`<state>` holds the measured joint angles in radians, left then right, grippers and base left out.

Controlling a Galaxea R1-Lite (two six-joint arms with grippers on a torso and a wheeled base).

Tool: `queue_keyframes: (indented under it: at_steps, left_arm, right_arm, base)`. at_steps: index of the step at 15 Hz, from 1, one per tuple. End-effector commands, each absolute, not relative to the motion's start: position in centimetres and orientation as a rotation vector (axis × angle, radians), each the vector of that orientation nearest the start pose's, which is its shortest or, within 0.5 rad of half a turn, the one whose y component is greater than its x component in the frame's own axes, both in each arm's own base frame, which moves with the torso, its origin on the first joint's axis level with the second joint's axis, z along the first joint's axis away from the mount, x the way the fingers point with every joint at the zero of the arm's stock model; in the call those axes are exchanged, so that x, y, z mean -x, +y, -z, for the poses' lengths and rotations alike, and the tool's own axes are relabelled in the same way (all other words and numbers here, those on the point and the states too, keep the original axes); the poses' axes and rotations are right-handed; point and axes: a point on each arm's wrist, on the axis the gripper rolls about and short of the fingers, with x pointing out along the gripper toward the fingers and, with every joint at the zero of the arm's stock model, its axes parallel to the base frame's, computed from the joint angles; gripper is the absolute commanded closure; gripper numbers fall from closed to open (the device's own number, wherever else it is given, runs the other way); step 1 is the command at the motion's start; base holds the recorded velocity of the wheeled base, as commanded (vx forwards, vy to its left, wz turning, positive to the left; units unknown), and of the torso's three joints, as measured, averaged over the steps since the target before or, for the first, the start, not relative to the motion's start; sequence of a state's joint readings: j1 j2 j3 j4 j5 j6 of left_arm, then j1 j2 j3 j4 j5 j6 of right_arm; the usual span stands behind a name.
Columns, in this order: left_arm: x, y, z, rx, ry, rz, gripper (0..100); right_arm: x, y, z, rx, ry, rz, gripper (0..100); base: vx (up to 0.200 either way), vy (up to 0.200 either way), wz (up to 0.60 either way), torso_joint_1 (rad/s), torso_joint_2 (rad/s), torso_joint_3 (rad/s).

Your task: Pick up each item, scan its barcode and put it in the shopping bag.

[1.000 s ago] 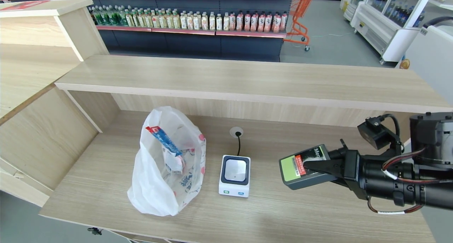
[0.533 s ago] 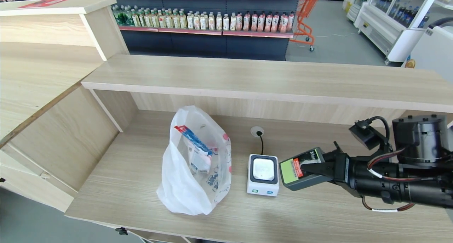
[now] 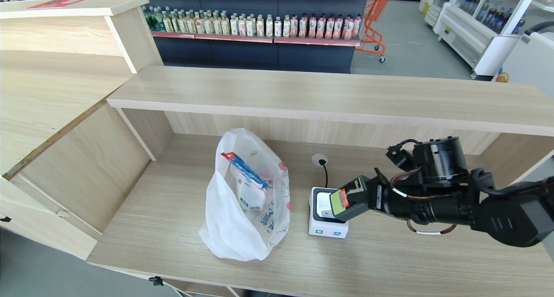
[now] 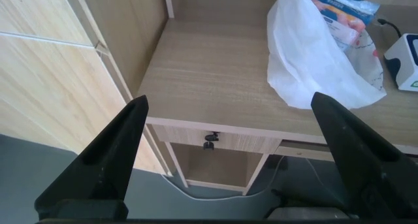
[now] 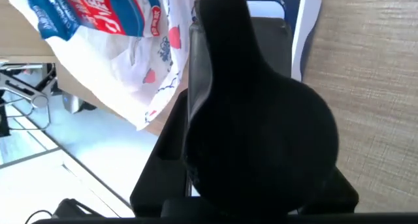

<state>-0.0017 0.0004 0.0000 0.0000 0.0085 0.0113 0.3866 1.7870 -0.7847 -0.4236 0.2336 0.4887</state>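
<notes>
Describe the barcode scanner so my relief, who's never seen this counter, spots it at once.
On the lower wooden desk, look just to the robot's right of the white shopping bag. The scanner sits partly under the dark box held in the right pincer. It is a small white block with a dark-framed glass top and a black cable at its back.

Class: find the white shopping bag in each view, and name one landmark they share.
Head view: shopping bag stands on the counter, left of the scanner.
Left wrist view: bag on the counter, scanner beside it.
Right wrist view: bag beside the scanner.
Shared landmark: the scanner.
</notes>
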Motion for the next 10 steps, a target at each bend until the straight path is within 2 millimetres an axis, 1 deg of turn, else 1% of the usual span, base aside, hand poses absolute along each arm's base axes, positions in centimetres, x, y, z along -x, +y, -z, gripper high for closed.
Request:
queue_keyframes:
  at_steps: [1, 5, 10]
  left_arm:
    - [2.3, 0.0, -7.5, -0.011, 0.000, -0.009, 0]
    - [2.3, 0.0, -7.5, -0.011, 0.000, -0.008, 0]
    - [2.3, 0.0, -7.5, -0.011, 0.000, -0.008, 0]
  right_arm:
    - [-30.0, 12.8, -11.3, -0.400, 0.761, -0.432, 100]
    - [-31.5, 13.5, -10.6, -0.392, 0.761, -0.440, 100]
    - [-32.1, 14.9, -10.2, -0.382, 0.766, -0.468, 100]
  base:
    - [0.000, 0.000, 0.00, 0.000, 0.00, 0.000]
    - [0.000, 0.000, 0.00, 0.000, 0.00, 0.000]
    - [0.000, 0.000, 0.00, 0.000, 0.00, 0.000]
